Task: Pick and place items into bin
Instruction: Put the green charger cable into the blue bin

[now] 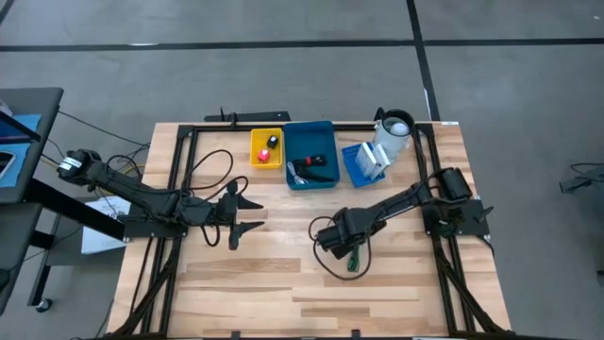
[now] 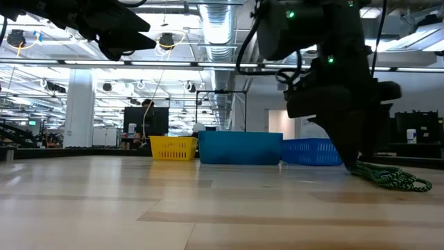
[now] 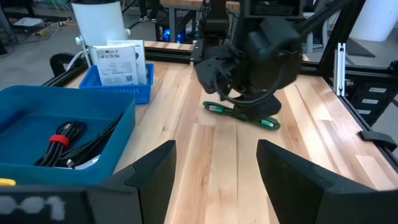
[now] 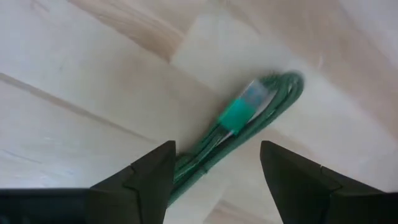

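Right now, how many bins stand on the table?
3, in a row at the table's far edge: a yellow bin, a large blue bin beside it, and a small blue basket next to the white cup.

A green coiled cable (image 1: 354, 261) lies on the pale wood tabletop (image 1: 283, 283) (plank-striped). Bins: yellow bin (image 1: 266, 149), deep-blue bin (image 1: 310, 156), brighter blue basket (image 1: 359, 163). A white cup (image 1: 394, 132) stands beside.

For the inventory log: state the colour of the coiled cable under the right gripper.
Green; the coiled cable shows best in the right wrist view.
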Robot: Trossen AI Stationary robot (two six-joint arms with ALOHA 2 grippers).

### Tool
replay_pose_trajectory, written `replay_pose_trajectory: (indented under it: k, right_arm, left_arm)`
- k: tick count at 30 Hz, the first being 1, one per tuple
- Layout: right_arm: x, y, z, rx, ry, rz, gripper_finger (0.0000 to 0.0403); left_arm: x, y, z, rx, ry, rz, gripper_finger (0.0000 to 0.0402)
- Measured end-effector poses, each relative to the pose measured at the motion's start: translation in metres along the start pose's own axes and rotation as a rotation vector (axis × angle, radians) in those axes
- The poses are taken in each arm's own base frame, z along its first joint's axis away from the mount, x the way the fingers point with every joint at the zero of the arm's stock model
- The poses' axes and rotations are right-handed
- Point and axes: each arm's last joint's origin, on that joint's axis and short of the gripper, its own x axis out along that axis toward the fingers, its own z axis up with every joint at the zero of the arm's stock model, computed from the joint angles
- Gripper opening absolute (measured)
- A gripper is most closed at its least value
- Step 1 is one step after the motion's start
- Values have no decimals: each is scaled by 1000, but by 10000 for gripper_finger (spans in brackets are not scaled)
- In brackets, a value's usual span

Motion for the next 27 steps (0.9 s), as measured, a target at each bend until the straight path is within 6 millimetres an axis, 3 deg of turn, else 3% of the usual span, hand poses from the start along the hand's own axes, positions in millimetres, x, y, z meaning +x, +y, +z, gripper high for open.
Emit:
replay_pose_trajectory:
  k: [5,10,16,21,27]
  right_arm:
    - [-1,13,-10,195,-29,88,231]
    - [1,27,-12,282,-51,229,231]
    - [16,19,-19,497,-25,188,231]
    - [22,21,-26,540,-25,206,227]
    - [26,20,-35,609,-21,189,167]
  left_arm:
    - [0,0,0,-15,2,-2,212]
    - [0,0,-1,-58,13,1,212]
    - [0,1,-5,-41,49,8,212]
    - [0,2,-9,-13,89,18,212]
    - [-1,3,-15,17,148,33,212]
